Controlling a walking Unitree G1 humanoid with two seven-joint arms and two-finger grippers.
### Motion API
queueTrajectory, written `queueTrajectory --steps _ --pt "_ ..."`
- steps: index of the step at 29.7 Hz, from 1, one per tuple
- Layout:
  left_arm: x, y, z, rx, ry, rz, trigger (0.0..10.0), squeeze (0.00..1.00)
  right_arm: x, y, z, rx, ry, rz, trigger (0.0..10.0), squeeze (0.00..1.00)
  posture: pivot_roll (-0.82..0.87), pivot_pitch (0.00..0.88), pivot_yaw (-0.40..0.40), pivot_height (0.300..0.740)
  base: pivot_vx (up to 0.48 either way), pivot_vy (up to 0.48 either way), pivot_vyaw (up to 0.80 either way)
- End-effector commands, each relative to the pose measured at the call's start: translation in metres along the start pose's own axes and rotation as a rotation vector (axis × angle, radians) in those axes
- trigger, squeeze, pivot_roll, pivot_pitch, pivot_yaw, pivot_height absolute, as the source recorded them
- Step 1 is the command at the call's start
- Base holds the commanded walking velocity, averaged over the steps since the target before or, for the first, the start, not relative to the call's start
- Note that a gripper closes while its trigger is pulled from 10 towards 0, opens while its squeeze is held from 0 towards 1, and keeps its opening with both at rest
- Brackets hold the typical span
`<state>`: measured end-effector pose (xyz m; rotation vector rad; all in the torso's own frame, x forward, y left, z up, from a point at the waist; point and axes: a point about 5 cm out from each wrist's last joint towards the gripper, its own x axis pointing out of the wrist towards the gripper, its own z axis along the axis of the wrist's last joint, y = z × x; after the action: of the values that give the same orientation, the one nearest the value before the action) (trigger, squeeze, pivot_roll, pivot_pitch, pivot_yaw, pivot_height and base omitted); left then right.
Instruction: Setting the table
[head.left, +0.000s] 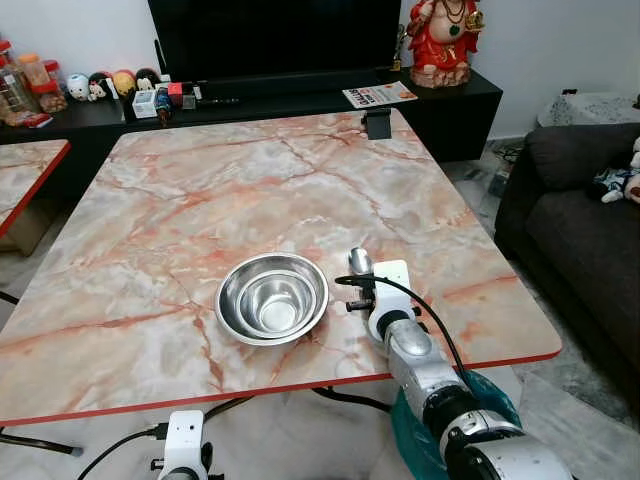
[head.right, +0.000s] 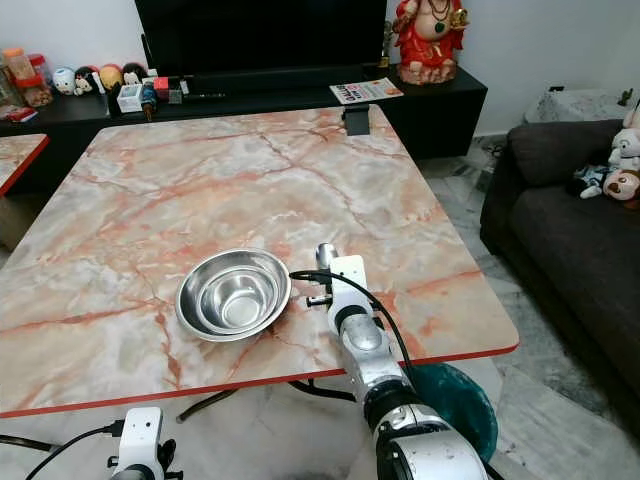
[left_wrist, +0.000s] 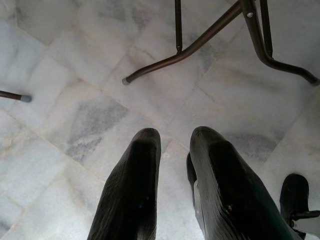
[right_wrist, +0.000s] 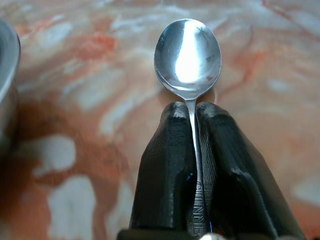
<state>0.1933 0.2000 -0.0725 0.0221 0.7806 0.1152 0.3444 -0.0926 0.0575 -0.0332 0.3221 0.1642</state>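
A steel bowl (head.left: 272, 297) sits near the front edge of the marble table (head.left: 250, 160). Just to its right, my right gripper (right_wrist: 191, 107) is shut on the handle of a metal spoon (right_wrist: 188, 57). The spoon (head.left: 360, 262) points away from me, low over the tabletop beside the bowl; whether it touches the marble I cannot tell. My left gripper (left_wrist: 175, 137) hangs idle below the table's front edge over the tiled floor, fingers a little apart with nothing between them.
A small black object (head.left: 378, 123) stands at the table's far edge. Behind it runs a black TV bench (head.left: 440, 95) with figurines. A dark sofa (head.left: 580, 220) is on the right, and a second table (head.left: 25, 165) on the left. Metal table legs (left_wrist: 200, 42) cross the floor.
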Motion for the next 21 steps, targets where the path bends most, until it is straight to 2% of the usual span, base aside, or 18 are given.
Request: queueTrajectory --steps 1,21 --pt "-0.0016 0.0064 -0.0049 0.0 0.018 0.024 10.0 0.0 0.0027 0.0045 0.0067 0.018 -0.004 -0.001 10.0 0.0 0.03 0.0 0.028 0.728 0.0 0.0 0.0" --pt "-0.002 0.0078 -0.006 -0.01 0.021 0.034 10.0 0.0 0.0015 0.0064 -0.0003 0.013 0.025 -0.006 10.0 0.0 0.03 0.0 0.027 0.728 0.0 0.0 0.0"
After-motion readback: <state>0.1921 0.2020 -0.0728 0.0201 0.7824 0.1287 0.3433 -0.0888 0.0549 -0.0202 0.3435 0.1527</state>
